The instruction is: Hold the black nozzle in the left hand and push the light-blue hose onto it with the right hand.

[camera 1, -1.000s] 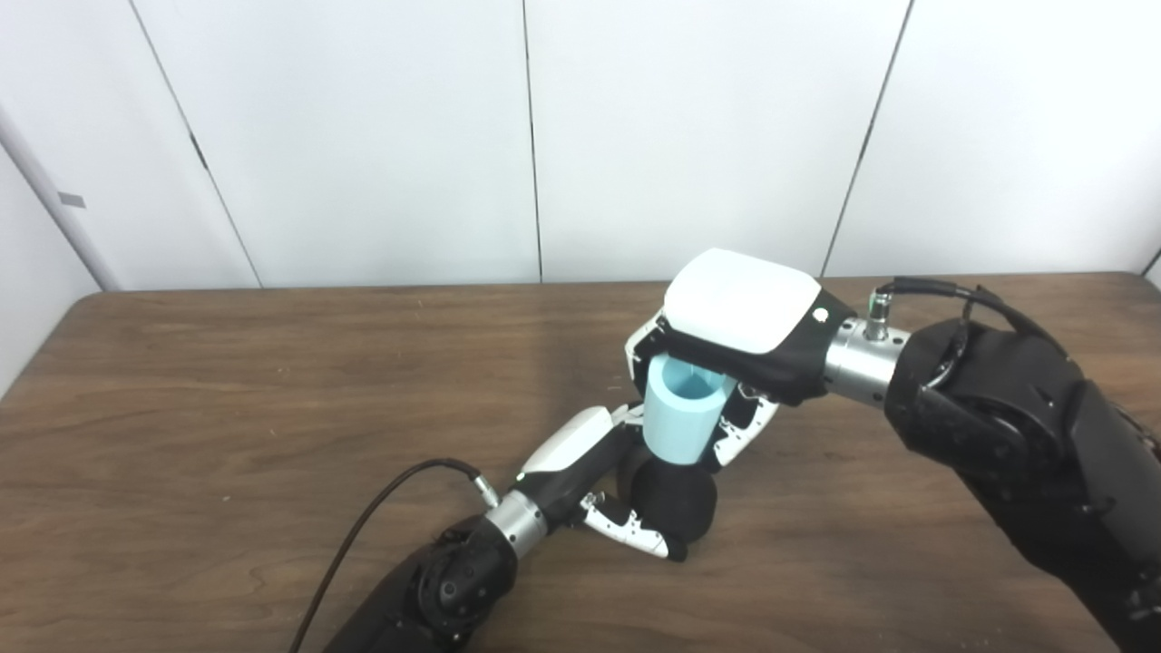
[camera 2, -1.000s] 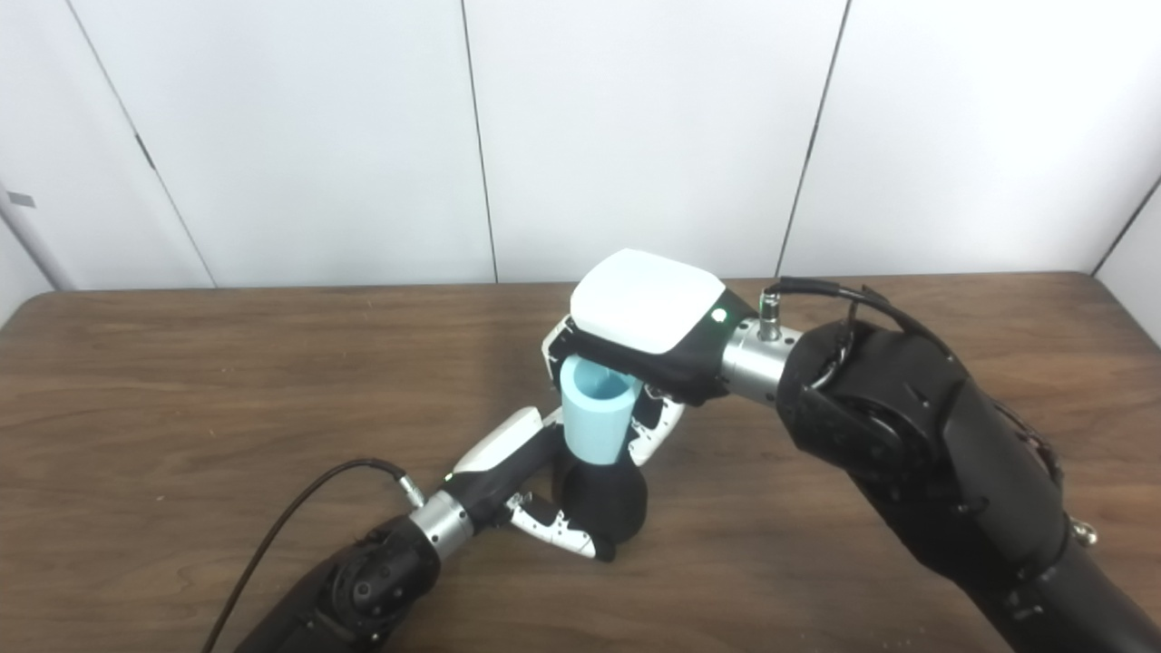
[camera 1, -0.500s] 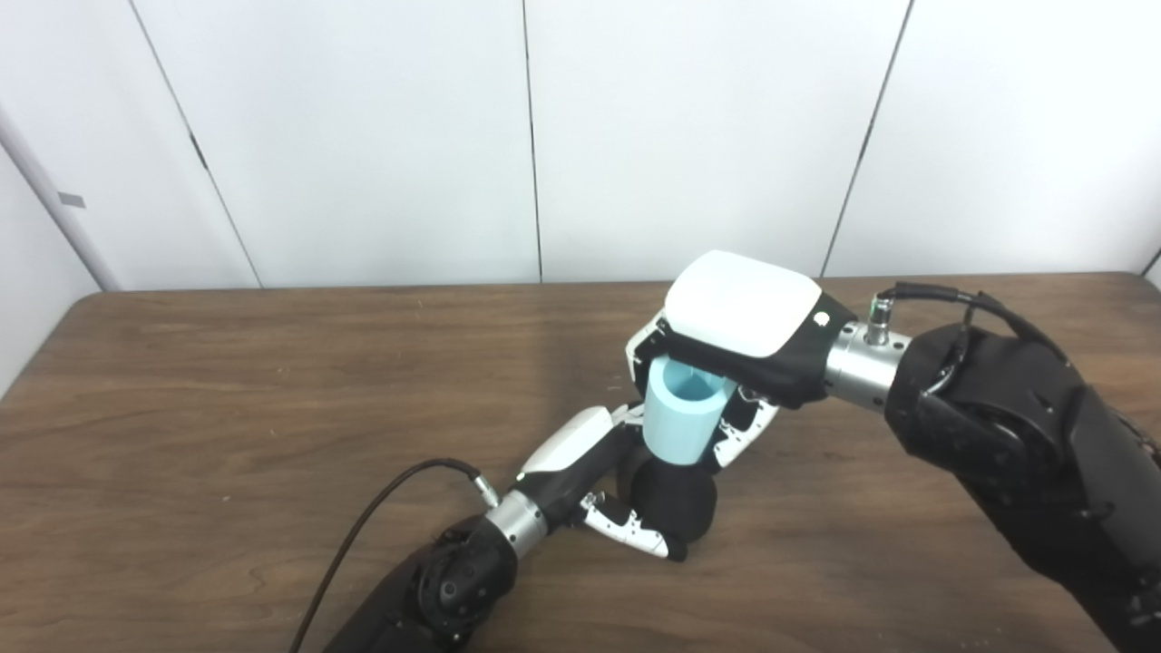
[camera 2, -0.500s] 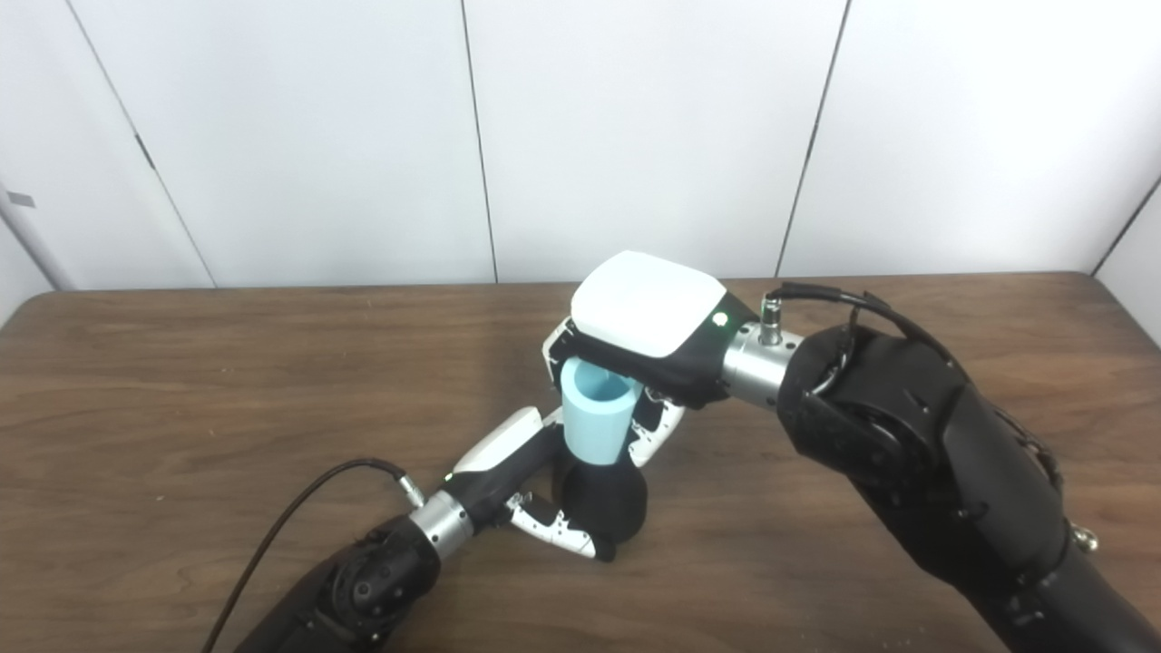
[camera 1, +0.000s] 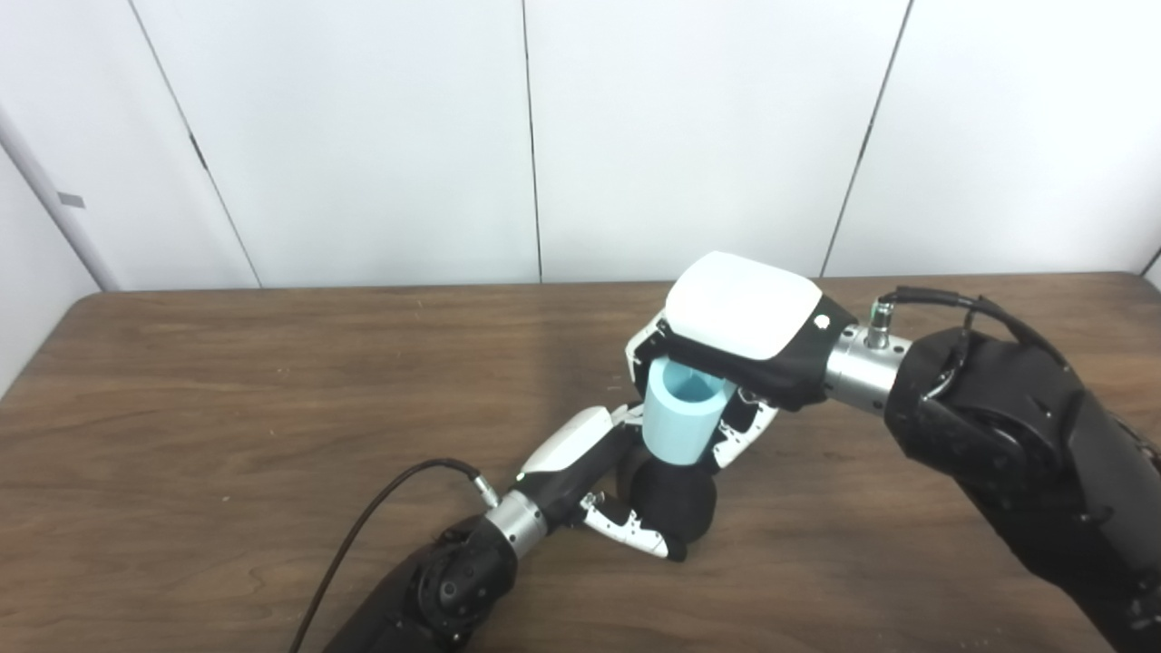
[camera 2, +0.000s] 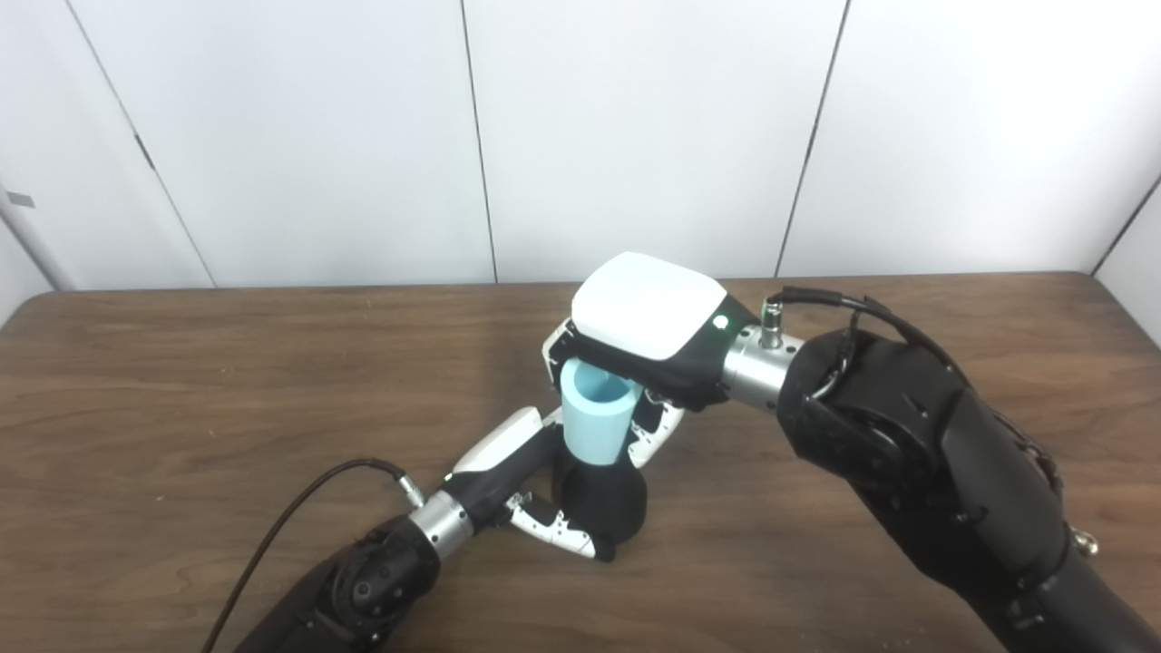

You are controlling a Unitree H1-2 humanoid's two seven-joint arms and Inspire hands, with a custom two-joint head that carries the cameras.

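Wood-grain table [camera 1: 227, 381]: cylindrical light-blue hose [camera 1: 678, 417] atop rounded black nozzle [camera 1: 673, 504]

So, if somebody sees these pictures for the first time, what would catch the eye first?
Probably the light-blue hose, standing upright just right of the table's middle, bright against the dark wooden table. The right hand, with its white back, grips it from the side. Below it, the left hand holds the black nozzle that the hose sits on.

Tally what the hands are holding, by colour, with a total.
Black: 1, the black nozzle, in the left hand.
Light blue: 1, the light-blue hose, in the right hand, standing on the nozzle.
Total: 2.
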